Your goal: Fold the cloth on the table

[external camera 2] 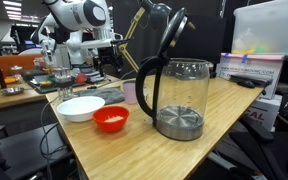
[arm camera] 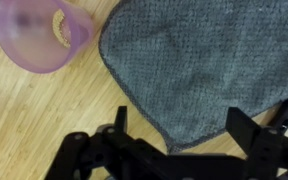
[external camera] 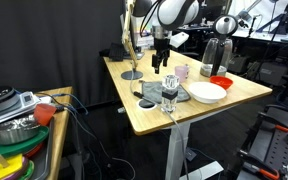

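The grey cloth (arm camera: pixel 199 60) lies flat on the light wood table (arm camera: pixel 34 110), and one rounded corner of it points toward me in the wrist view. My gripper (arm camera: pixel 179 128) hovers over that corner, open, with one finger on each side and nothing held. In an exterior view the gripper (external camera: pixel 160 62) hangs a little above the cloth (external camera: pixel 152 93) near the middle of the table (external camera: pixel 184 115).
A pink cup (arm camera: pixel 54 35) stands just beside the cloth. A clear grinder (external camera: pixel 170 96) sits at the cloth's near edge. A white bowl (external camera: pixel 208 92) and a red bowl (external camera: pixel 221 81) lie further along. A black disc-footed stand (external camera: pixel 132 74) is behind.
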Controlling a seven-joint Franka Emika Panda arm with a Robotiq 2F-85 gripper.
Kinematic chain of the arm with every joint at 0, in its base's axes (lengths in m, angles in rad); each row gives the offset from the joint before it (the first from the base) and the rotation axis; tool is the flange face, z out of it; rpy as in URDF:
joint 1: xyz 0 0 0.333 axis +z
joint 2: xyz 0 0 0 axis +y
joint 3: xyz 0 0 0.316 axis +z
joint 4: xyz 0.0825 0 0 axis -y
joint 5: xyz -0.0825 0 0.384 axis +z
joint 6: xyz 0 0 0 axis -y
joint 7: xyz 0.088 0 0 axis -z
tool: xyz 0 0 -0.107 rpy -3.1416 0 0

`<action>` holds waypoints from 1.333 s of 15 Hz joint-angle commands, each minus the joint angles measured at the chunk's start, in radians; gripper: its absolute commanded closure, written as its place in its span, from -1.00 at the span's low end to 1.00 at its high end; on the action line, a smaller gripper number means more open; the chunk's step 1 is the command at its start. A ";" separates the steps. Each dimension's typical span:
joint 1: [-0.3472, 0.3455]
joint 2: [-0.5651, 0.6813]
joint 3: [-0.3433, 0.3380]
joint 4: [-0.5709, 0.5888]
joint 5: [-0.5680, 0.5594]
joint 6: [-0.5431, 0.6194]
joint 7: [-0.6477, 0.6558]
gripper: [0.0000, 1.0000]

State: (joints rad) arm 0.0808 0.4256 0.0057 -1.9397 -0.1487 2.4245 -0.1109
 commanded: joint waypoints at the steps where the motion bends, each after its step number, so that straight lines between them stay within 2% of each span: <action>1: -0.010 0.011 0.009 0.000 -0.003 0.001 0.005 -1.00; 11: -0.001 0.066 0.001 0.033 -0.021 0.016 0.014 -1.00; 20: -0.032 0.232 0.017 0.201 -0.075 -0.002 -0.161 -1.00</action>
State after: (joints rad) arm 0.0763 0.6160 0.0063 -1.8020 -0.2101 2.4389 -0.2065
